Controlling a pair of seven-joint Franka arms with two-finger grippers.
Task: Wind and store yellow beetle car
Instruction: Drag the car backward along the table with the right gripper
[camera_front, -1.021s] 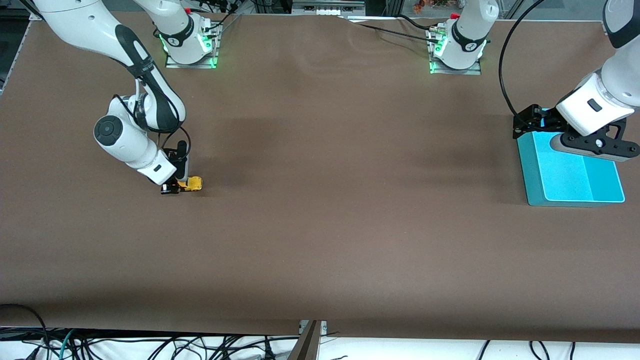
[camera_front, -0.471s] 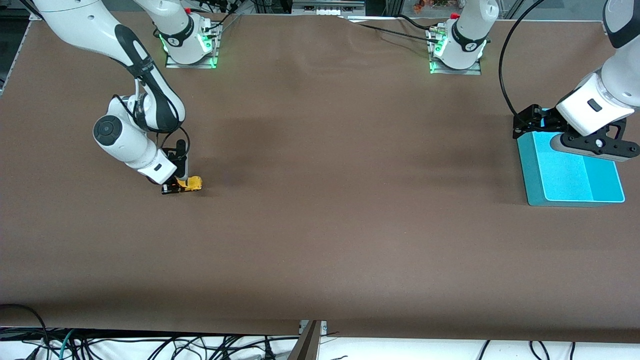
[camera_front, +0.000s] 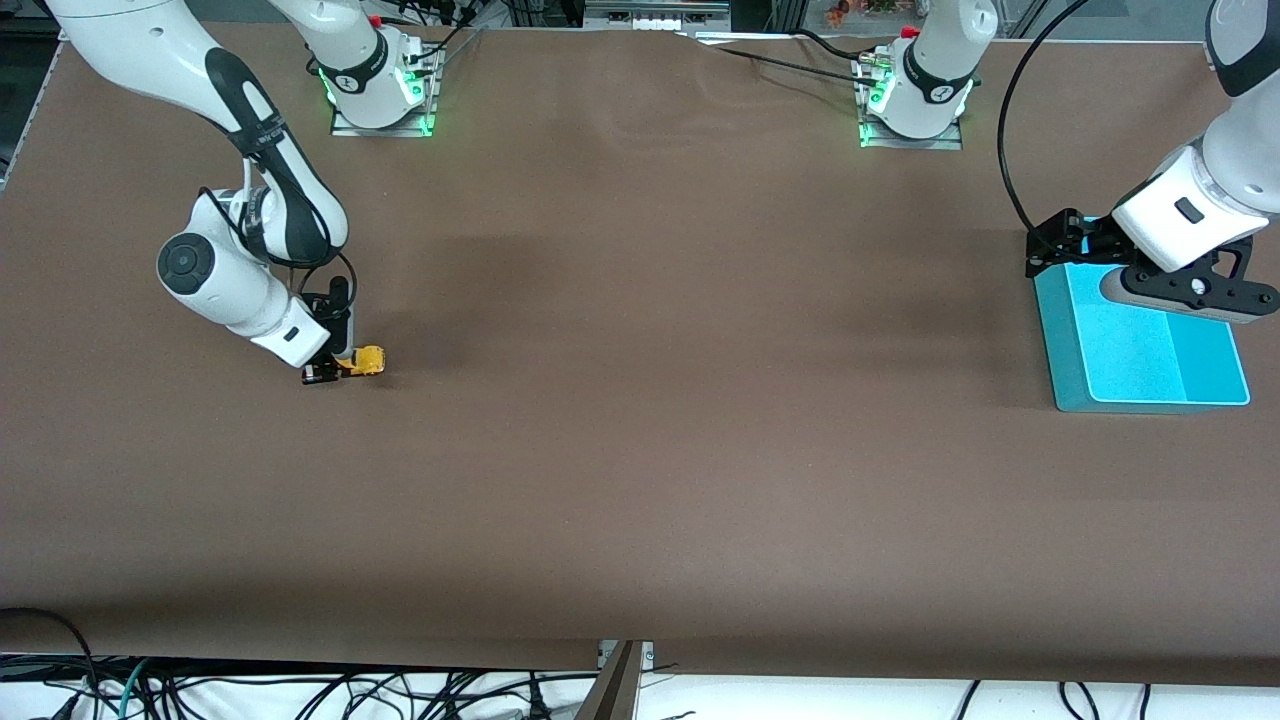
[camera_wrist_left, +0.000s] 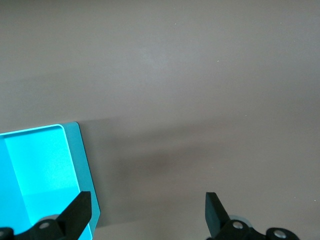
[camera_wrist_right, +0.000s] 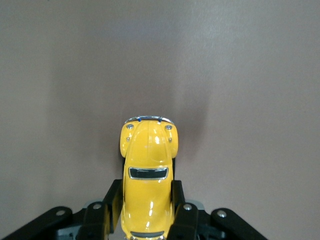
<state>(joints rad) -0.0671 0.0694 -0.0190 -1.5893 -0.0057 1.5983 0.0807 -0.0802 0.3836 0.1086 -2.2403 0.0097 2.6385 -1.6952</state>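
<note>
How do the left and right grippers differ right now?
The right gripper is shut on the yellow beetle car; the left gripper is open and holds nothing. The right gripper is low at the table toward the right arm's end; the left gripper hangs over the turquoise tray. Both have black two-finger jaws.

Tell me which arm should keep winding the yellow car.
Right. Its tool is already shut on the yellow car at table level; the left tool waits open over the blue tray.
</note>
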